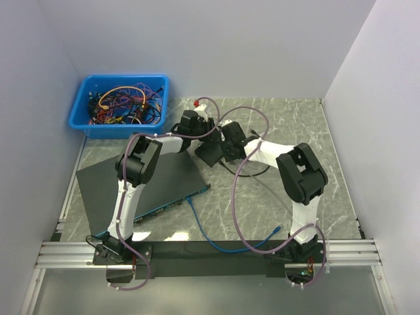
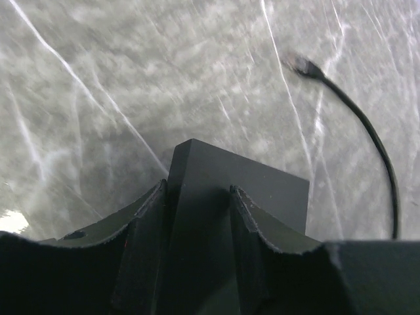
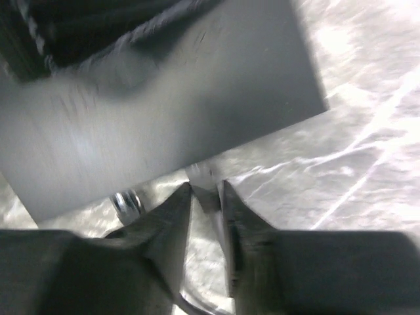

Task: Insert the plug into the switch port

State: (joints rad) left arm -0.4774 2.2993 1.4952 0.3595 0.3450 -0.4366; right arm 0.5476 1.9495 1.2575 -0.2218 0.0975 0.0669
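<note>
the plug lies loose on the tabletop beyond the black switch box that the left gripper straddles, the right gripper narrowly parted, neither grip certain, so steady the box, pinch the plug squarely, then align with the port.

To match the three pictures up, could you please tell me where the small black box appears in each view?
Top external: box at picture centre.
Left wrist: box at bottom centre, one corner pointing up the frame.
Right wrist: box fills the upper left, seen as a blurred grey face.
Shared landmark: the marble table, visible around the box in all three views.
</note>
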